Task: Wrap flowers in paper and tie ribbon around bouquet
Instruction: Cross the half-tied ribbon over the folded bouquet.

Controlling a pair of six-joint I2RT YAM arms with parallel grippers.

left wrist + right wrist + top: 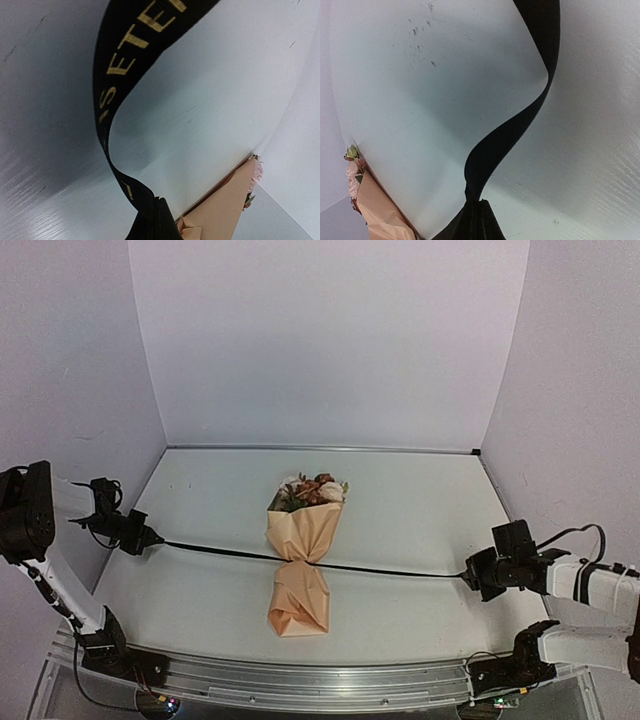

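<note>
Two grippers each pinched one end of the same black ribbon (220, 551). The left gripper (155, 538) had its jaws pressed together on the ribbon's end. In the left wrist view the band rose from the closed tips, curled in a half twist and showed gold lettering on its face. The right gripper (468, 577) was clamped the same way on the other end, and in the right wrist view the ribbon climbed from the tips in a loose twist, with its plain dark side showing.

From above, the ribbon ran as one straight, tight line from the left gripper at 9 o'clock to the right gripper between 3 and 4 o'clock, dropping slightly toward the right. It met the bouquet (300, 560) at the narrow, pinched waist near the middle of the pale surface (420, 510). I cannot tell from these views whether it was wound around that waist or only lay across it.

The bouquet lay flat, with its length running from 12 to 6 o'clock. The tan paper (298, 605) flared out below the waist toward 6 o'clock and opened into a wider cone above it. The flowers (312, 490), cream, pink and orange-brown with a few green leaves, stuck out of the cone's mouth at 12 o'clock. Both grippers sat well apart from the bouquet, one on each side. Each wrist view caught only an edge of the paper and a few blooms near its lower corner.
</note>
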